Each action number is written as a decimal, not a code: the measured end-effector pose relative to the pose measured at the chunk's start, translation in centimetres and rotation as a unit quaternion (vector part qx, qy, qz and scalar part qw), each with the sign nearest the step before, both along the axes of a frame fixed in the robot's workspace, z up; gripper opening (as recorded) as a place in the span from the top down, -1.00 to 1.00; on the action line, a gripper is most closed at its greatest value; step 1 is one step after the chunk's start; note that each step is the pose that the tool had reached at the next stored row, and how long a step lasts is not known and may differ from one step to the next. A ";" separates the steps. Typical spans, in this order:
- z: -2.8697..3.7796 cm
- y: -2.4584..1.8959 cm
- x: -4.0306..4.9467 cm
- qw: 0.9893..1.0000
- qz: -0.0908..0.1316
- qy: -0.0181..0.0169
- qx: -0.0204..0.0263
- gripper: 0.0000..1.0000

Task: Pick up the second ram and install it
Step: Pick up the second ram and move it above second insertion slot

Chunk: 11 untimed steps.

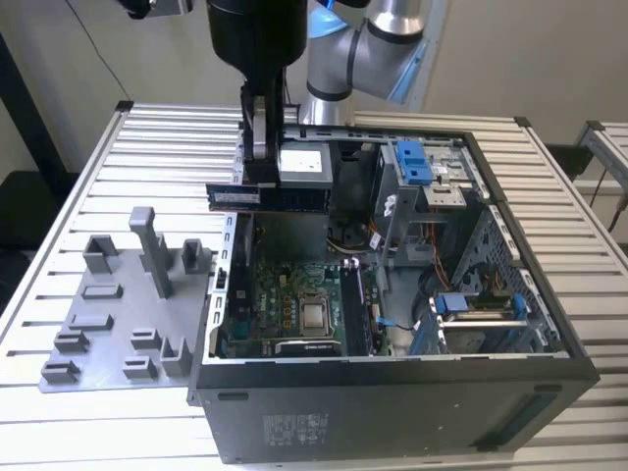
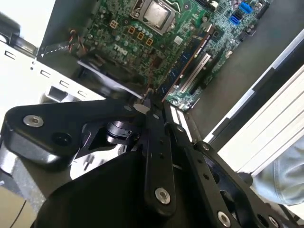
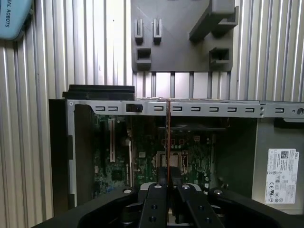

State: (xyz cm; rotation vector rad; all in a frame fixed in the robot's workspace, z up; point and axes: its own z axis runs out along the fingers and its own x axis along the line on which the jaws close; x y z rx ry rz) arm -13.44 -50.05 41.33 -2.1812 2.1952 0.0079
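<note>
Claw [image 1: 258, 165] clamped on second ram [image 1: 234, 197], held level over open PC case [image 1: 392, 417], above mobo [image 1: 285, 294].

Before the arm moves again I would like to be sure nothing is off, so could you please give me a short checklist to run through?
1. Grip: ok. The gripper is shut on the second ram.
2. Ram level: ok. It looks horizontal in the exterior view.
3. Clear of the computer case: ok. It hangs above the open top.
4. Over the memory slots: not ok. It hangs toward the exterior view's left of them.
5. Free slot: cannot tell.
6. Surroundings: cannot tell. Some blue cloth is near the table edge in the second wrist view.
</note>
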 end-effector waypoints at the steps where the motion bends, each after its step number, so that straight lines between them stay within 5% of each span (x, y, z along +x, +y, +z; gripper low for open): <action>1: 0.00 0.00 0.16 1.000 0.000 0.000 0.000 0.72; 11: 0.00 0.00 1.64 1.000 0.000 0.000 0.000 0.72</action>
